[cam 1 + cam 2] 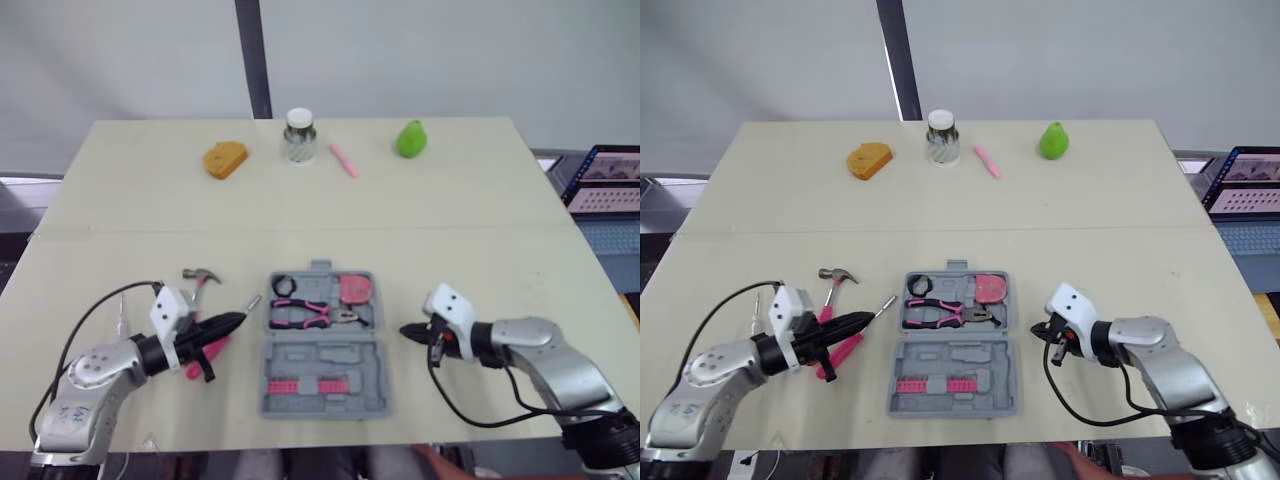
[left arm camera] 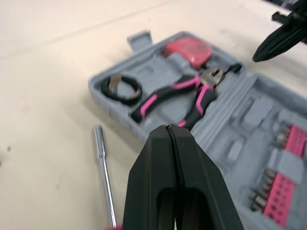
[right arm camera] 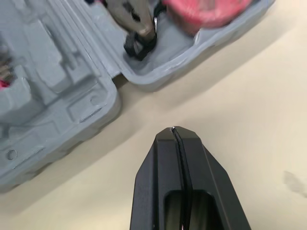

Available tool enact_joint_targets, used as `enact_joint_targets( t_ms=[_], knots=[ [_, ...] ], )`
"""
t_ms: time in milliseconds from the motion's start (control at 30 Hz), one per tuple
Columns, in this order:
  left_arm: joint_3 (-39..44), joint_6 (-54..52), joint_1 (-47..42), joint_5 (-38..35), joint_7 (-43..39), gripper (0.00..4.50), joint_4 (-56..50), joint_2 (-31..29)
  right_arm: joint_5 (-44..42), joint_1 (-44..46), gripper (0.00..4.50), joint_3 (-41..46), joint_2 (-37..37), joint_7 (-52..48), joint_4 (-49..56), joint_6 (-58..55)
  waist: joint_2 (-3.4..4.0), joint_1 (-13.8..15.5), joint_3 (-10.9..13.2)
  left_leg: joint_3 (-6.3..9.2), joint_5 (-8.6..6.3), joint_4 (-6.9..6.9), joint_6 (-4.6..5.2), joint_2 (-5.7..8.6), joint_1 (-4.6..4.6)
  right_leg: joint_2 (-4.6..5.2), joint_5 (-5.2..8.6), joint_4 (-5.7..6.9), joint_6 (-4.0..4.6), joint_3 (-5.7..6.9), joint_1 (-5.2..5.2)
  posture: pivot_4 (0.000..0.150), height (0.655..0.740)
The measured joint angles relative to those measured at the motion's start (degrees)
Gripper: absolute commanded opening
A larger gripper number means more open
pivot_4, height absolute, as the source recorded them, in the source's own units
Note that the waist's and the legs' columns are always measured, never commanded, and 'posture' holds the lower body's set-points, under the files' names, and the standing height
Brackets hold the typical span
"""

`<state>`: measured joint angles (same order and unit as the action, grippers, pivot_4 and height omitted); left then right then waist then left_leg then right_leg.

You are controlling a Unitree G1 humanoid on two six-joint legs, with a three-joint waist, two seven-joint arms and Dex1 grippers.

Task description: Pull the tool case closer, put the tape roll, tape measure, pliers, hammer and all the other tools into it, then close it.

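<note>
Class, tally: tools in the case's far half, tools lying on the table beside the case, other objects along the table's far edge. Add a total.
Tools in the tool case far half: 3 (tape roll, pliers, tape measure)
Tools beside it: 3 (hammer, two screwdrivers)
Far-edge objects: 4
Total: 10

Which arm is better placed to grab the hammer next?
Left. The hammer lies left of the case, close beside the left gripper; the right gripper sits across the case from it.

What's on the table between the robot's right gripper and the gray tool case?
Nothing. Just a bare strip of table lies between the right gripper and the open tool case, as the right wrist view shows.
</note>
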<state>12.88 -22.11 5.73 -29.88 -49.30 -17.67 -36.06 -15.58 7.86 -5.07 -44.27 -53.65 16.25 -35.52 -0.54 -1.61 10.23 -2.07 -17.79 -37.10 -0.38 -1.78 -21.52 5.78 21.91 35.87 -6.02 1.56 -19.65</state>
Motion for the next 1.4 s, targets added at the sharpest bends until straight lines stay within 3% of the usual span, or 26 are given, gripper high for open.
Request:
enact_joint_targets(
  t_ms=[167,400,500,533,567,733,767,800,833,1133,1233,1400],
  knots=[
    [3.97,-2.21,3.71,-4.60,-1.10,0.04,-4.71,-1.54,-5.58,-2.64,0.03,4.54,-3.58,-3.58,4.80,-2.02,0.01,0.05,0.02,0.00,-0.01,-0.02,0.02,0.00,0.02,-0.02,0.00,-0.03,0.00,0.01,0.06,0.150,0.7159],
    [13.91,3.14,17.61,-6.91,-5.88,0.04,-8.54,-1.02,-9.42,-10.89,0.03,9.85,-7.37,-7.60,7.69,-0.63,-0.01,0.15,0.04,-0.02,-0.12,-0.04,0.18,0.06,0.00,0.00,0.00,-0.32,0.00,-0.12,0.19,0.150,0.7159],
    [18.01,5.75,25.01,-6.89,-7.59,0.00,-8.83,0.42,-11.75,-14.47,0.82,12.24,-7.96,-9.56,8.86,0.03,-0.02,0.18,0.04,0.00,-0.23,-0.03,0.27,0.08,0.00,-0.03,0.00,-0.42,0.00,-0.33,0.25,0.150,0.7159],
    [19.15,6.40,27.14,-6.90,-8.09,0.54,-8.68,1.28,-12.52,-15.60,1.38,12.94,-7.97,-10.13,9.06,0.53,-0.02,0.15,0.04,0.02,-0.26,-0.04,0.29,0.11,0.00,-0.11,0.01,-0.42,0.01,-0.54,0.26,0.150,0.7159],
    [19.67,6.82,27.97,-6.90,-8.36,0.77,-8.68,1.83,-12.88,-16.13,1.76,13.18,-7.97,-10.46,9.14,0.73,-0.02,0.16,0.04,0.05,-0.29,-0.04,0.31,0.13,0.00,-0.17,0.02,-0.42,0.04,-0.75,0.25,0.150,0.7159],
    [21.03,12.70,35.08,-6.19,-11.04,3.30,-8.31,6.60,-13.34,-21.47,4.25,14.54,-7.78,-12.01,9.47,4.94,-0.03,0.12,0.04,0.40,-0.53,0.00,0.68,0.48,-0.03,-0.44,0.24,-0.45,0.43,-2.20,0.29,0.150,0.7159],
    [20.99,14.87,35.85,-5.39,-11.43,3.76,-7.79,7.94,-13.06,-22.28,4.50,14.41,-7.60,-12.07,9.33,6.10,-0.03,0.12,0.04,0.45,-0.55,0.00,0.68,0.56,-0.05,-0.44,0.27,-0.46,0.48,-2.35,0.29,0.150,0.7159],
    [21.01,17.63,36.34,-4.31,-11.57,4.30,-6.60,9.36,-12.58,-22.79,4.50,14.32,-7.44,-12.09,8.99,7.29,-0.03,0.13,0.04,0.54,-0.55,0.00,0.69,0.67,-0.10,-0.45,0.29,-0.46,0.51,-2.57,0.29,0.150,0.7159],
    [20.99,19.83,36.90,-3.16,-11.59,4.41,-5.59,10.52,-12.12,-23.13,4.50,14.27,-7.26,-12.09,8.47,8.42,-0.04,0.10,0.03,0.62,-0.54,-0.01,0.70,0.76,-0.13,-0.46,0.32,-0.46,0.51,-2.75,0.29,0.150,0.7159],
    [20.17,28.66,39.26,-0.28,-10.47,4.41,-1.78,14.73,-9.06,-23.52,4.50,14.27,-4.55,-11.54,5.11,16.24,-0.21,0.18,-0.07,0.81,-0.54,-0.20,0.76,0.91,-0.59,-0.40,0.23,-0.86,0.32,-2.55,0.27,0.150,0.7159],
    [19.73,27.69,39.00,-0.58,-7.10,4.41,-2.73,15.95,-9.62,-22.94,4.50,14.93,-0.57,-10.77,3.62,20.29,-0.25,0.16,-0.09,0.81,-0.53,-0.23,0.75,0.88,-0.63,-0.27,0.14,-0.87,0.13,-1.94,0.29,0.150,0.7159],
    [19.14,23.70,39.77,-2.32,2.29,4.41,-8.62,21.76,-9.86,-23.37,4.50,17.37,-0.58,-10.76,4.37,23.71,-0.26,0.18,-0.09,0.80,-0.51,-0.36,0.76,0.83,-0.62,-0.27,-0.03,-0.87,-0.17,-1.74,0.37,0.150,0.7159]
  ],
)
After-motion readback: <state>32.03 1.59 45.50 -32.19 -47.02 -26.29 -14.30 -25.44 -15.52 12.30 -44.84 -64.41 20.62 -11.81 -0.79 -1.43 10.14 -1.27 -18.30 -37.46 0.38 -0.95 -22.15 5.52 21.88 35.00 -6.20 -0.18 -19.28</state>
